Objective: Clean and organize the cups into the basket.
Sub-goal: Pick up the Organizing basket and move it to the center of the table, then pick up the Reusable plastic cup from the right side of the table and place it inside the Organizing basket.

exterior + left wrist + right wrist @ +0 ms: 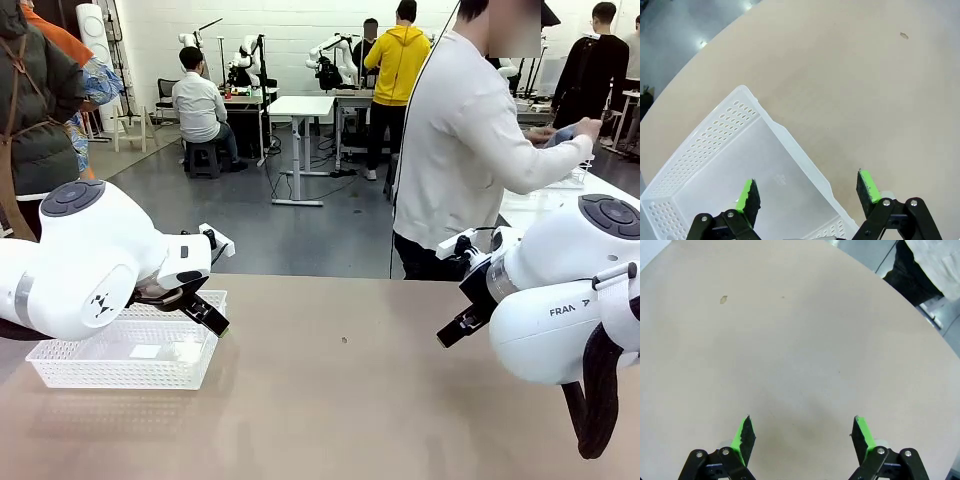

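The white mesh basket [110, 372] stands at the left of the table with no cups inside. My left gripper [203, 310] hangs just over its right end. In the left wrist view the basket [715, 132] lies below and the left gripper [808, 187] is open, nothing between its green pads, one finger over the basket floor and the other past its rim. My right gripper [455, 328] hovers at the right side. In the right wrist view the right gripper [802, 427] is open over bare tabletop. The cups are out of view.
A person [460, 150] in a white top stands at the far edge, right of centre, turned right and holding something pale. A small speck [344, 340] lies mid-table. The tan tabletop [330, 420] is bare between the arms.
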Controlling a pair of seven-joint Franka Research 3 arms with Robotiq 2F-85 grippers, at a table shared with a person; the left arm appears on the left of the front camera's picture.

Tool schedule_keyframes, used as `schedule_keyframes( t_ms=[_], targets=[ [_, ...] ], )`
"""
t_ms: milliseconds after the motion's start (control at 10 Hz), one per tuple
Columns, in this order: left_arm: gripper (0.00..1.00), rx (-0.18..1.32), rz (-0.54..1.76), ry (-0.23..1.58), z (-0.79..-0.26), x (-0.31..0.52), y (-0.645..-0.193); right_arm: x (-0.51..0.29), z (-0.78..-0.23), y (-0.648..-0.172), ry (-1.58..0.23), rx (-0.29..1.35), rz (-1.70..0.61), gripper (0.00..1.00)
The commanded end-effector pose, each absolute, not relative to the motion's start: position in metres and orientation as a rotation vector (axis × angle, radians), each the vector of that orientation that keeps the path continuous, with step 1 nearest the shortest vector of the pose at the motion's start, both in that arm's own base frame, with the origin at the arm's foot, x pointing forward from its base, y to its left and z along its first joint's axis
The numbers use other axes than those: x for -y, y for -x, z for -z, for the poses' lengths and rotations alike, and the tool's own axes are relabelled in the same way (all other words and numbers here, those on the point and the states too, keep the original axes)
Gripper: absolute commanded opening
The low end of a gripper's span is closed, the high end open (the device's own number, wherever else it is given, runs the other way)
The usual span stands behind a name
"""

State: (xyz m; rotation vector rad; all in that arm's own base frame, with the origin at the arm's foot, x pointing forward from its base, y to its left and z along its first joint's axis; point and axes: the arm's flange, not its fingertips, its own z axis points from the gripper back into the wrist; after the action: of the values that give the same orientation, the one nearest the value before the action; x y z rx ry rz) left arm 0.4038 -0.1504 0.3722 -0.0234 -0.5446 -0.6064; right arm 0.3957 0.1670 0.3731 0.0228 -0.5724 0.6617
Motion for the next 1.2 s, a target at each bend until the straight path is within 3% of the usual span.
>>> schedule_keyframes(
  t_ms=[0, 500, 600, 900, 1100],
  targets=[
    [1.0, 0.545, 0.607, 0.023, -0.372, 0.15, -0.404, -0.167, -0.373, -0.396, -0.023, 0.572, -0.662, 1.0],
    [1.0, 0.545, 0.607, 0.023, -0.372, 0.15, -0.404, -0.167, -0.373, -0.396, -0.023, 0.572, -0.662, 1.0],
    [1.0, 0.545, 0.606, 0.023, -0.372, 0.15, -0.404, -0.165, -0.397, -0.374, 0.029, 0.653, -0.707, 1.0],
    [1.0, 0.549, 0.647, -0.031, -0.431, 0.123, -0.341, -0.144, -0.455, -0.303, 0.042, 0.675, -0.673, 1.0],
    [1.0, 0.566, 0.691, -0.064, -0.46, 0.118, -0.306, -0.134, -0.471, -0.277, 0.042, 0.591, -0.673, 1.0]
  ],
)
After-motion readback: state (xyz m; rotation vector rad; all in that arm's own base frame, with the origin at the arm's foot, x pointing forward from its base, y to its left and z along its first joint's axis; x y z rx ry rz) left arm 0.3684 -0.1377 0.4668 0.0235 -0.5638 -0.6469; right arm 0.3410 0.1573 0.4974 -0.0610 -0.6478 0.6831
